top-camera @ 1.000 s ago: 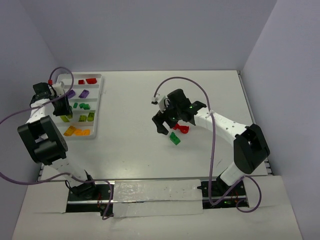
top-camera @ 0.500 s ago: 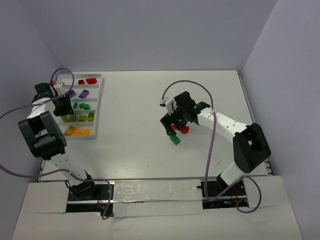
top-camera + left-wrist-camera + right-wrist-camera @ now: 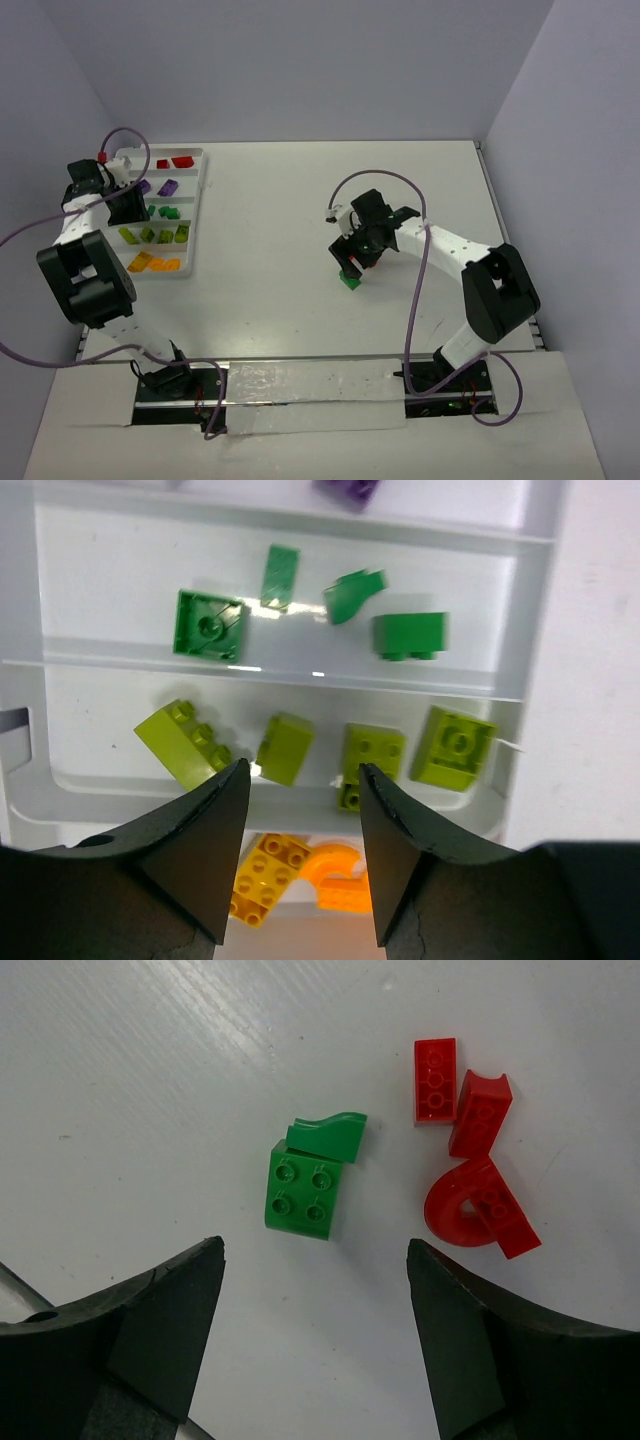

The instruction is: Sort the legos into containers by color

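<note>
The white tray (image 3: 199,215) at the far left holds sorted legos: red (image 3: 182,161), purple (image 3: 168,187), dark green (image 3: 168,212), lime (image 3: 165,236) and orange (image 3: 155,264). My left gripper (image 3: 122,203) hovers over the tray's left side, open and empty. In the left wrist view it (image 3: 303,775) is above the lime row (image 3: 285,748), with green bricks (image 3: 209,624) beyond and orange ones (image 3: 335,873) below. My right gripper (image 3: 315,1250) is open and empty just above a green brick (image 3: 302,1198), a small green piece (image 3: 328,1137) and three red legos (image 3: 478,1112).
In the top view the green brick (image 3: 350,281) lies mid-table under my right gripper (image 3: 355,255); the red legos are mostly hidden by it. The tray's low walls (image 3: 120,665) divide the rows. Purple cables loop from both arms.
My right gripper has moved right and lowered over the green and red legos. My left gripper has shifted slightly toward the tray's far end.
</note>
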`<action>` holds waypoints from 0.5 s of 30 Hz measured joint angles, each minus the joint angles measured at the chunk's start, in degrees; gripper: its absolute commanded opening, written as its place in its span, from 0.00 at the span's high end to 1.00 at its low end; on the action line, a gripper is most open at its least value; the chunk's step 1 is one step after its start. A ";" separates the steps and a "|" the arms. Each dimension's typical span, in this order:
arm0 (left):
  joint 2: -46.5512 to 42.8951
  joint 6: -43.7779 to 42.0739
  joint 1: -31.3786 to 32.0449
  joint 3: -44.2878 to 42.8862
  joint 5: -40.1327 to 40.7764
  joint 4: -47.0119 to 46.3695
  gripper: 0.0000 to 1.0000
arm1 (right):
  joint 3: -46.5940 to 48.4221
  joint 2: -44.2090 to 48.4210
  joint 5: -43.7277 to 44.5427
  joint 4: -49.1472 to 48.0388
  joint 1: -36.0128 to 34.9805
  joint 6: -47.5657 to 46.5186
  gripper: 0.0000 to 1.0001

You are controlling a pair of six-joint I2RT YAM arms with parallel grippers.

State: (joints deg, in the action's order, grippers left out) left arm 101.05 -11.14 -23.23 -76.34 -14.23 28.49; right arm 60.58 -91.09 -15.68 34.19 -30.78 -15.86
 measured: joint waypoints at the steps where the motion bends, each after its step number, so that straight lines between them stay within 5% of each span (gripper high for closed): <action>1: -1.34 0.06 0.60 0.02 -0.17 0.02 0.43 | 0.00 -0.50 0.06 -0.04 -0.09 0.12 0.23; 15: -12.68 2.16 6.31 0.81 -3.77 -0.04 0.43 | -3.34 -6.30 1.45 -2.77 -1.67 0.46 0.44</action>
State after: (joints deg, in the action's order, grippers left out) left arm 88.37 -8.98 -16.92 -75.53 -18.00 28.45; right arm 57.24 -97.39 -14.23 31.43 -32.45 -15.40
